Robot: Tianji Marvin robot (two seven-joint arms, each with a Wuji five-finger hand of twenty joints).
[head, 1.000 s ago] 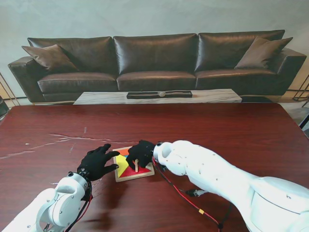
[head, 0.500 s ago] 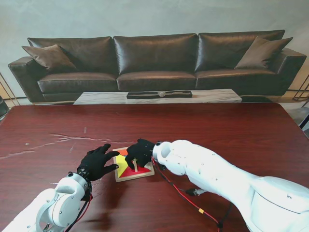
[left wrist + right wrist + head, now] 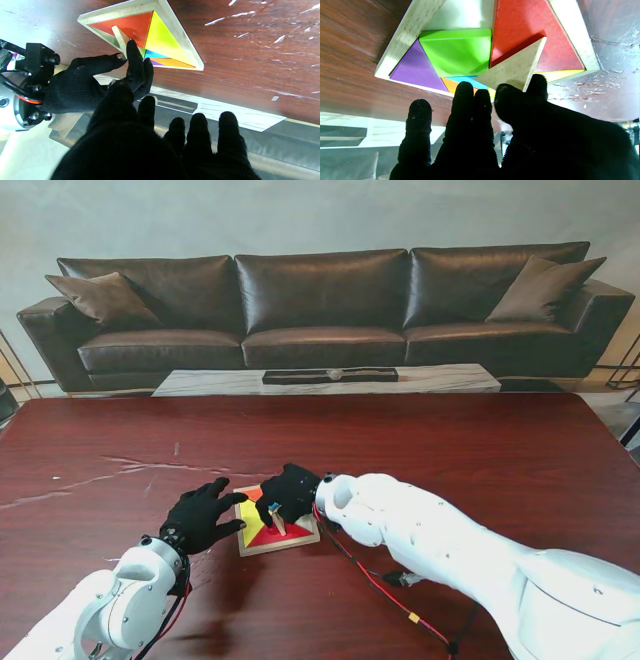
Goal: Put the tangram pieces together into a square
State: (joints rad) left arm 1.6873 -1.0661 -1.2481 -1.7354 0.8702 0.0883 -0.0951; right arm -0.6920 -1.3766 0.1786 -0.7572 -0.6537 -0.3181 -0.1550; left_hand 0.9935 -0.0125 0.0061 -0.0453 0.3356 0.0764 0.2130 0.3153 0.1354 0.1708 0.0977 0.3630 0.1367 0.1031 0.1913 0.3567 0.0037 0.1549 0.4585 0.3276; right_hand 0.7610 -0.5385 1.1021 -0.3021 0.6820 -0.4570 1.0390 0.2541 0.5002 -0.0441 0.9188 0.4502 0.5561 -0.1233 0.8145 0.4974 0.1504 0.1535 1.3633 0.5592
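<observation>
A square wooden tray [image 3: 304, 537] lies on the table in front of me, holding red [image 3: 520, 22], yellow [image 3: 162, 42], green [image 3: 457, 52], purple [image 3: 415, 67], orange and blue pieces. My right hand [image 3: 290, 494] is above the tray, thumb and fingers shut on a pale wooden triangle piece [image 3: 515, 67]. The piece stands tilted on edge, its point resting on the red triangle. A bare gap of tray floor [image 3: 462, 15] shows beside the green piece. My left hand [image 3: 203, 515] is open, fingers spread, just left of the tray.
The dark red table [image 3: 450, 450] stretches wide around the tray, with scratches at the left. A red cable [image 3: 385, 590] trails under my right arm. Beyond the far edge stand a low coffee table [image 3: 330, 380] and a black leather sofa [image 3: 320, 300].
My right hand has shifted slightly to the left over the tray, tipping the held triangle more to the left. My left hand has stayed where it was.
</observation>
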